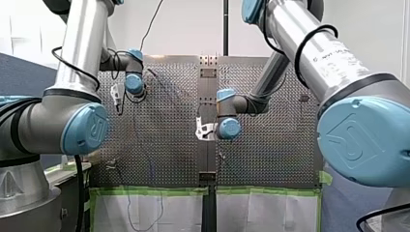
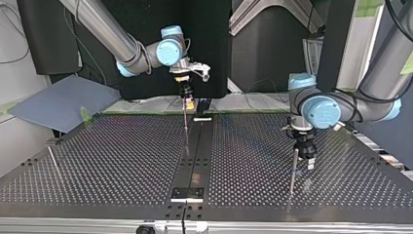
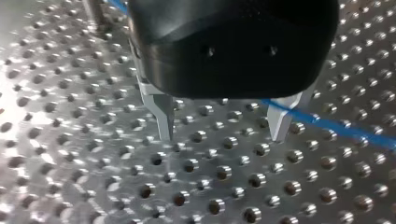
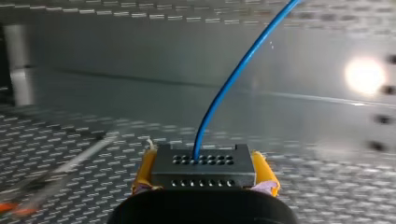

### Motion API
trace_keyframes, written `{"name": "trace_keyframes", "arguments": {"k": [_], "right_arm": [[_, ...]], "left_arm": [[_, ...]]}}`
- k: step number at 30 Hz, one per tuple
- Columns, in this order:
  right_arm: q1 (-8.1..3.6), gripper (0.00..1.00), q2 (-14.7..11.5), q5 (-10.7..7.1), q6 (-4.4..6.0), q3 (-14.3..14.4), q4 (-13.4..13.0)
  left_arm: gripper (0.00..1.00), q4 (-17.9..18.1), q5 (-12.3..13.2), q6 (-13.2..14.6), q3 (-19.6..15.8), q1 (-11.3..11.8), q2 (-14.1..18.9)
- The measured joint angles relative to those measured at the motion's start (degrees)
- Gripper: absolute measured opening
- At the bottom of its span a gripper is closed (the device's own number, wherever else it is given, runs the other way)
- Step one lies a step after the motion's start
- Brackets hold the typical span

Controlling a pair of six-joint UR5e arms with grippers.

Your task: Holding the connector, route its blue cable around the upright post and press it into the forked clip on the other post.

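Step in hand, as I read it: routing, early. No sign yet of the cable pressed into a clip.

Right gripper (image 2: pixel 187 99): pinching the connector (image 4: pixel 203 171) between its yellow pads (image 4: pixel 145 171), squarely, one pad on each end. The blue cable (image 4: pixel 233 79) leaves the connector's face and arcs up and away ahead of the gripper, loose, not taut.

Left gripper (image 3: pixel 220 126): metal fingers (image 3: pixel 161 114) spread, nothing between the tips. The cable runs across one finger and away to that side. Its course the other way is hidden under the gripper body, so I can't tell if it sits in the gap.

Pose: the right arm's wrist is bent down, gripper pointing at the perforated table (image 2: pixel 107 161) and held clear above it. The left arm is low, gripper straight down, tips near the surface, with a thin post (image 2: pixel 293 168) just beside it. Can't tell if this post is the plain one or carries the forked clip: too small.

Next move, my judgement: the right arm carries the connector around the post while keeping its grip, so the cable wraps without slack kinking. The left gripper looks placed to guide or pinch the cable near the post, but needs the cable centred between its fingers first.
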Motion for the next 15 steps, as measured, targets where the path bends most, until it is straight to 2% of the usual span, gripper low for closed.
{"name": "trace_keyframes", "arguments": {"k": [4,9,15], "right_arm": [[-0.07,0.00,1.4,1.13,-0.16,0.7,0.2],[-0.11,0.00,1.8,2.74,-0.96,1.1,0.4],[-0.39,0.00,2.1,3.04,-0.95,3.4,-1.8]], "left_arm": [[1.00,-0.3,0.4,-1.6,0.0,-0.1,-0.4],[1.00,-0.5,0.3,-2.0,0.0,-0.1,-0.5],[1.00,-0.5,-0.1,-2.0,0.0,-0.1,-0.5]]}}
